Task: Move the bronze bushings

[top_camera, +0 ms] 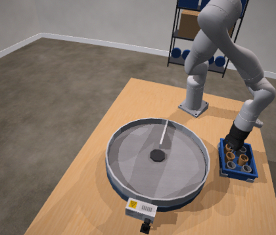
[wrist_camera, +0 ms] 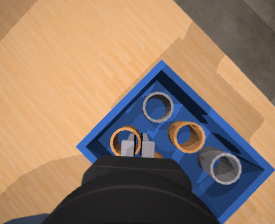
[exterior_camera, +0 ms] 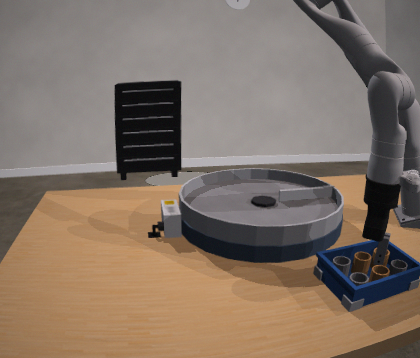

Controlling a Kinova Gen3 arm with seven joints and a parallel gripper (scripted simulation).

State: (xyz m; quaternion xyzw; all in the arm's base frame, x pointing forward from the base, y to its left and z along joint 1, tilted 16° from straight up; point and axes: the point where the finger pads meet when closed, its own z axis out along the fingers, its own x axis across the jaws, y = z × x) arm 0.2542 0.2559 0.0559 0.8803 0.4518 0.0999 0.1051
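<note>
The blue crate [top_camera: 236, 158] stands on the table right of the turntable and holds bronze and steel bushings, all upright. My gripper [wrist_camera: 138, 140] reaches down into the crate's back corner. It is shut on the wall of a bronze bushing [wrist_camera: 124, 141], with one finger inside the bore and one outside. That bushing still stands in the crate. Two other bronze bushings [wrist_camera: 186, 136] and three steel bushings [wrist_camera: 158, 107] [wrist_camera: 223, 167] stand there with it. The turntable's grey disc [top_camera: 157, 164] with its dark hub [top_camera: 158, 155] holds no bushings.
A raised rim rings the disc, and a white bar [top_camera: 163, 132] runs from the rim towards the hub. A white control box [top_camera: 140, 209] sits at the turntable's front. The arm's base [top_camera: 194, 106] stands behind the crate. A black rack [exterior_camera: 148, 130] stands beyond the table.
</note>
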